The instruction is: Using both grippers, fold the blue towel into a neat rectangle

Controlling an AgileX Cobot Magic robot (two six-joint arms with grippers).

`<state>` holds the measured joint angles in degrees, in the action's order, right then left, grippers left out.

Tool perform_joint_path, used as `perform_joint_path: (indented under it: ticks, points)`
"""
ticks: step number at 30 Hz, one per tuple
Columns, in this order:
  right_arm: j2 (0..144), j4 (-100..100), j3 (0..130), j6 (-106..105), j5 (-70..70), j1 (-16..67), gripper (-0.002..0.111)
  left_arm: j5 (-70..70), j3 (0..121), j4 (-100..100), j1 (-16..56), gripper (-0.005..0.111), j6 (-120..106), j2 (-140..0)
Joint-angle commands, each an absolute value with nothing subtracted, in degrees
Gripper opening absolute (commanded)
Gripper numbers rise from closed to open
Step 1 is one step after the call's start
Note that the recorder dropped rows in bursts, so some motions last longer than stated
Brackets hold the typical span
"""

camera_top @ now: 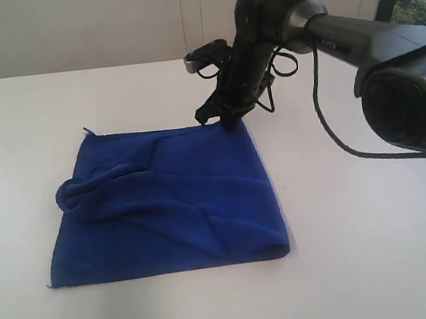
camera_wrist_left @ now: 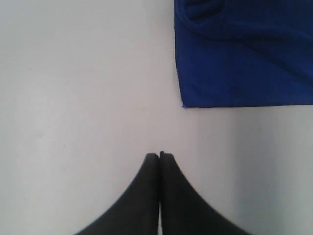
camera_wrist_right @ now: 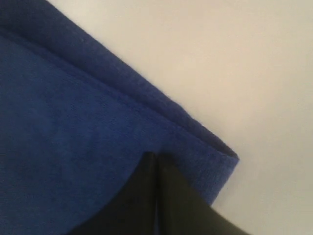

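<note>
The blue towel [camera_top: 164, 203] lies on the white table, folded over, with a rolled hump near its left edge. My right gripper [camera_top: 218, 121] is down at the towel's far right corner. In the right wrist view that gripper [camera_wrist_right: 156, 155] is shut, its tips pressed into the plush cloth [camera_wrist_right: 73, 122] just inside the hemmed corner. My left gripper [camera_wrist_left: 159, 154] is shut and holds nothing. It hovers over bare table, apart from a corner of the towel [camera_wrist_left: 244, 54]. The left arm does not show in the exterior view.
The white table [camera_top: 376, 264] spreads out on all sides of the towel. The right arm's black body and looping cables [camera_top: 323, 117] hang over the far right part. A pale wall stands behind the table's far edge.
</note>
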<state>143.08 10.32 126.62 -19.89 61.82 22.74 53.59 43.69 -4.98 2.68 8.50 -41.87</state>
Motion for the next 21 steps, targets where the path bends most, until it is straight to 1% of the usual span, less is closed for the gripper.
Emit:
perform_joint_path:
  ticks: [1, 7, 11, 16, 21]
  points:
    - [144.5, 10.2, 126.6, -20.7, 61.7, 20.9, 0.0, 54.5, 43.4, -5.3, 2.5, 0.0, 8.8, -41.4]
    - [144.5, 2.7, 126.5, -14.4, 69.3, 18.2, 0.0, 54.5, 43.4, -5.3, 2.5, 0.0, 8.8, -41.4]
    - [144.4, 0.7, 125.3, -14.5, 70.0, 16.0, 0.0, 54.5, 43.4, -5.3, 2.5, 0.0, 8.8, -41.4]
    - [141.4, 0.0, 118.9, -12.1, 70.0, 12.8, 0.0, 54.5, 43.4, -5.3, 2.5, 0.0, 8.8, -41.4]
    - [136.8, -0.9, 109.0, -12.1, 70.0, 11.4, 0.0, 54.5, 43.4, -5.3, 2.5, 0.0, 8.8, -41.4]
